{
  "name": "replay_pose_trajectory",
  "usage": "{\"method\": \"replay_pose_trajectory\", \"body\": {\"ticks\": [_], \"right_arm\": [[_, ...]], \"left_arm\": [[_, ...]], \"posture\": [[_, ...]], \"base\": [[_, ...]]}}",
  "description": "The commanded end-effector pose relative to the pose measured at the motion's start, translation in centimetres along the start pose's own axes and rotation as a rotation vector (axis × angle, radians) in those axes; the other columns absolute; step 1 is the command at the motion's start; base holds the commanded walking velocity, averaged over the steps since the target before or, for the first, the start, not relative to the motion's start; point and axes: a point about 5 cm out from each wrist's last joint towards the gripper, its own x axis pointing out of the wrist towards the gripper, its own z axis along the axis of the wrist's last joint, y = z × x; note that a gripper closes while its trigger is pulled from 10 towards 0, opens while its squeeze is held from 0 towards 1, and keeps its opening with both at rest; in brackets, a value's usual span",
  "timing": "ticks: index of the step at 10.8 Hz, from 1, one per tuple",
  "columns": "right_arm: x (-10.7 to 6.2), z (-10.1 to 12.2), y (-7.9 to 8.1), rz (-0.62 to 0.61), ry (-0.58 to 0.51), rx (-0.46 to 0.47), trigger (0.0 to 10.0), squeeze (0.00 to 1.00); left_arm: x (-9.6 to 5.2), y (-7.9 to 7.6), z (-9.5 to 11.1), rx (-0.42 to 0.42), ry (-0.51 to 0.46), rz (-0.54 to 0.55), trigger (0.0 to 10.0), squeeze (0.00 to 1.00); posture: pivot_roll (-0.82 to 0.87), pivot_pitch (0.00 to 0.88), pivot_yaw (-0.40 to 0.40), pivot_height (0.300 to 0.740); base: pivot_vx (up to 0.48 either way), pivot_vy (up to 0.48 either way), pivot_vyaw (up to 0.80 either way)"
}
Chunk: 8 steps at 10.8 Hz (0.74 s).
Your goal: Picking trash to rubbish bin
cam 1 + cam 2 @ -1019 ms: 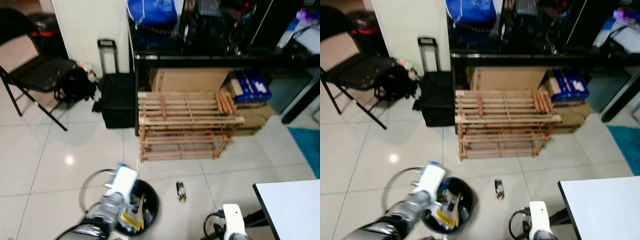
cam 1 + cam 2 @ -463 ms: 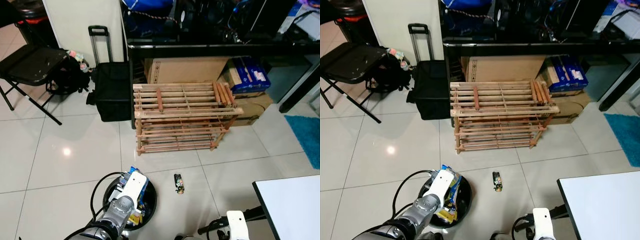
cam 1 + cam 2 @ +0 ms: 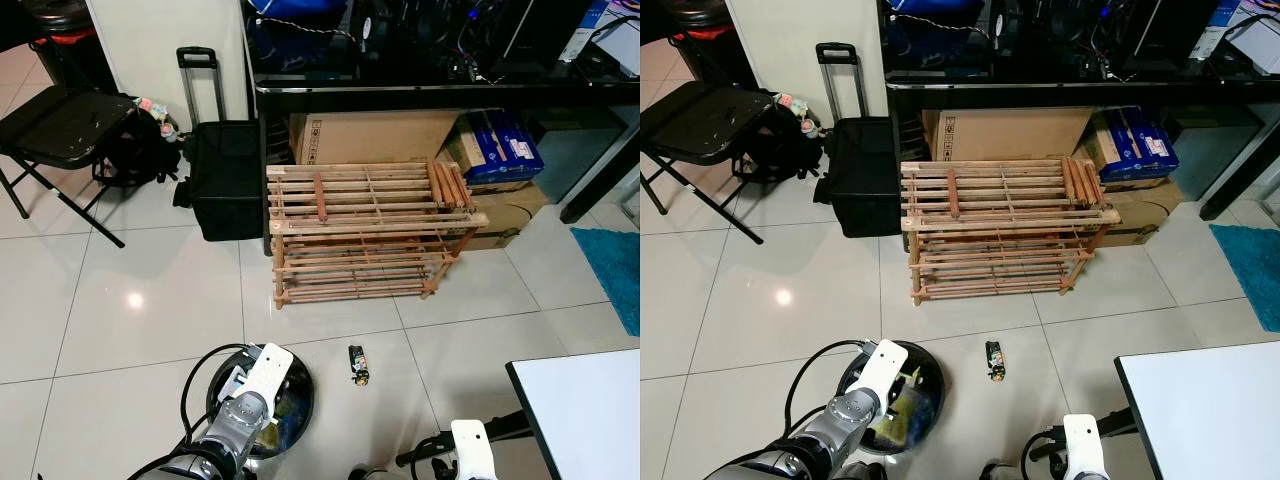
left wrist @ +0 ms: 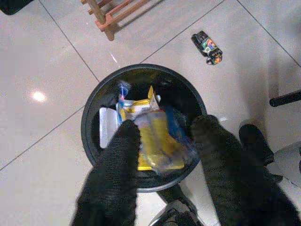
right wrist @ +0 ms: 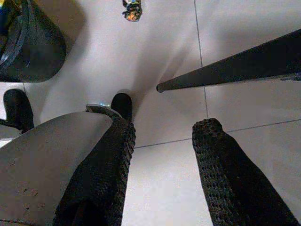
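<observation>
A yellow wrapper [image 4: 151,136] lies in the black bin [image 4: 92,121], on top of other packets and a white tray, with a clear bag over part of it. The bin stands on the white tiled floor [image 3: 150,300], close in front of the robot and a little to its left. The left gripper [image 4: 164,136] hangs right above the bin's mouth with its two black fingers [image 4: 120,165] spread apart and nothing between them; the wrapper sits below the gap, loose in the bin. From the head views the silver left arm [image 3: 240,420] reaches down over the bin's near rim.

Just to the right of the bin, apart from it, a small dark piece of litter [image 3: 357,364] with coloured print lies on the tiles.

The right gripper [image 5: 162,141] hangs low at the robot's right side, fingers wide apart and empty, pointing down at the floor beside a black table leg [image 5: 235,63]. The white table [image 3: 590,420] itself is at the near right.

Farther off stands a wooden slatted rack [image 3: 370,235], with cardboard boxes [image 3: 375,140] behind it under a black desk [image 3: 420,95]. Left of the rack is a black trolley case [image 3: 225,175], then a dark bag [image 3: 140,160] and a black folding chair [image 3: 60,125]. A blue rug [image 3: 615,270] lies at the far right.
</observation>
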Motion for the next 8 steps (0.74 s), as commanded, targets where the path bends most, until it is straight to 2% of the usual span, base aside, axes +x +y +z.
{"method": "replay_pose_trajectory", "body": {"ticks": [1, 2, 3, 4, 5, 8], "right_arm": [[-0.1, 0.0, -0.4, -0.012, -0.006, 0.006, 10.0, 0.0], [0.0, 0.2, -0.3, -0.01, -0.01, 0.005, 10.0, 0.0], [0.0, 0.4, -0.3, -0.009, -0.014, 0.005, 10.0, 0.0], [0.1, 0.6, -0.2, -0.006, -0.02, 0.004, 10.0, 0.0], [0.2, 1.0, -0.1, -0.004, -0.032, 0.006, 10.0, 0.0], [0.5, 3.7, 0.5, 0.022, -0.127, 0.025, 10.0, 0.0]], "left_arm": [[0.0, -0.3, -0.1, 0.007, 0.005, -0.017, 10.0, 1.0], [0.0, -0.3, 0.0, 0.006, 0.004, -0.015, 10.0, 1.0], [0.0, -0.3, 0.0, 0.01, 0.005, -0.013, 10.0, 0.16], [0.0, -0.2, 0.0, 0.023, 0.007, -0.009, 10.0, 0.0], [-0.1, 0.4, -0.3, 0.017, 0.007, 0.012, 10.0, 0.0], [-0.8, 3.5, -1.9, -0.048, -0.029, 0.172, 10.0, 0.0]], "posture": [[-0.09, 0.129, -0.084, 0.74], [-0.09, 0.128, -0.084, 0.74], [-0.09, 0.126, -0.083, 0.74], [-0.08, 0.119, -0.082, 0.74], [-0.08, 0.112, -0.078, 0.74], [-0.05, 0.086, -0.06, 0.74]], "base": [[0.0, 0.0, 0.0], [0.0, 0.0, 0.0], [0.0, 0.0, 0.0], [0.0, 0.0, 0.0], [0.0, 0.0, 0.0], [0.0, 0.0, 0.0]]}}
